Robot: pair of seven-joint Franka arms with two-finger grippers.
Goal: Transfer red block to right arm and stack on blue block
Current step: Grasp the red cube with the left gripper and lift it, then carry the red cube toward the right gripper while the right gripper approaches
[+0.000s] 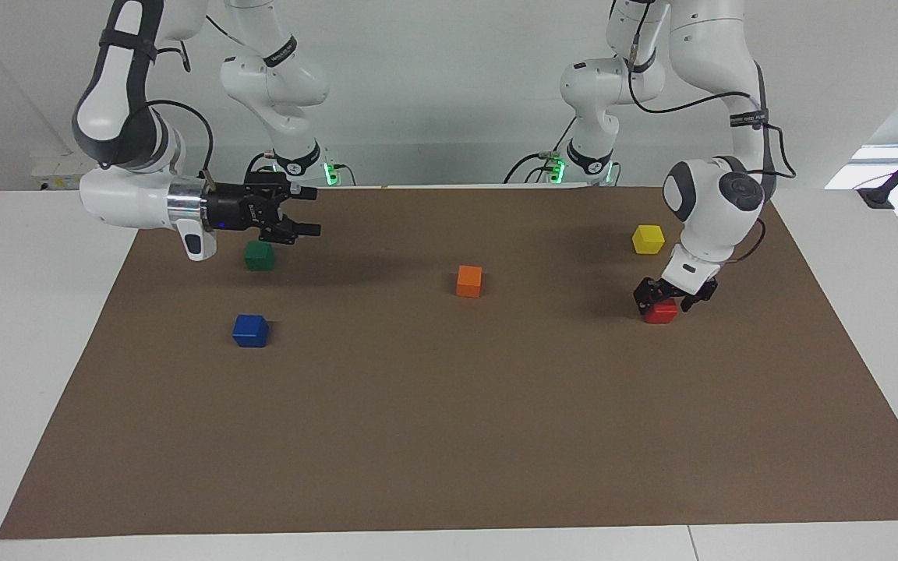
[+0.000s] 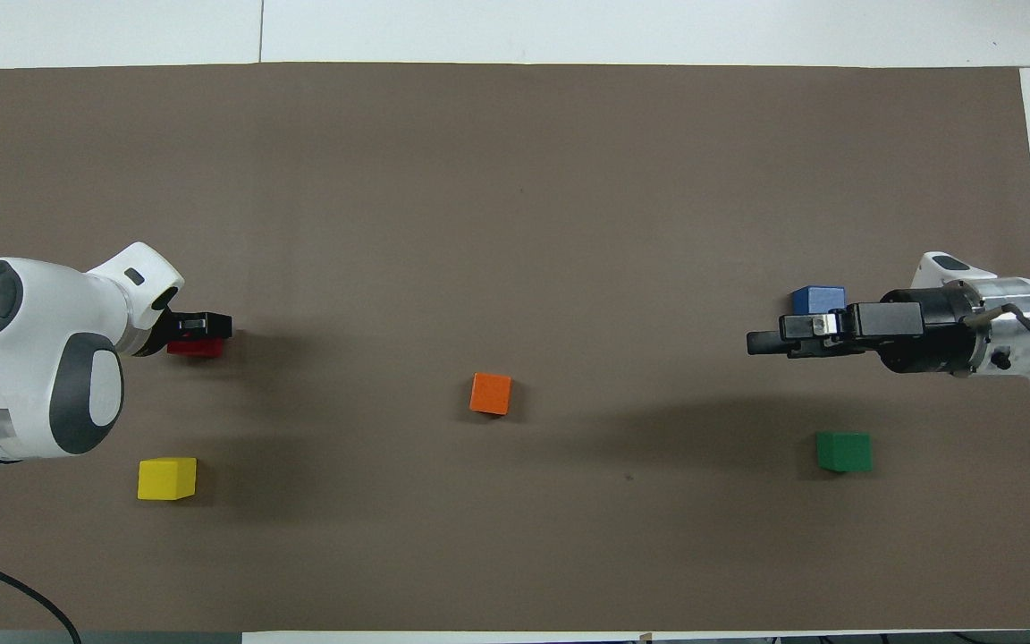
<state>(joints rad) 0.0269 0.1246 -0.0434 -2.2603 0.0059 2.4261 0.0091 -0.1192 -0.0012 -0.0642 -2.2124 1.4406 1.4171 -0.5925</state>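
The red block (image 1: pixel 661 313) sits on the brown mat (image 1: pixel 449 436) toward the left arm's end; it also shows in the overhead view (image 2: pixel 195 348). My left gripper (image 1: pixel 673 300) points down and is right on the block, at mat level; it shows in the overhead view too (image 2: pixel 202 326). The blue block (image 1: pixel 250 330) lies on the mat toward the right arm's end and is partly covered in the overhead view (image 2: pixel 819 298). My right gripper (image 1: pixel 307 210) is open and empty. It is held level in the air, pointing toward the table's middle, above the mat (image 2: pixel 752 342).
A green block (image 1: pixel 259 255) lies nearer to the robots than the blue block, off to the robots' side of the right gripper. An orange block (image 1: pixel 469 281) lies mid-mat. A yellow block (image 1: pixel 648 239) lies nearer to the robots than the red block.
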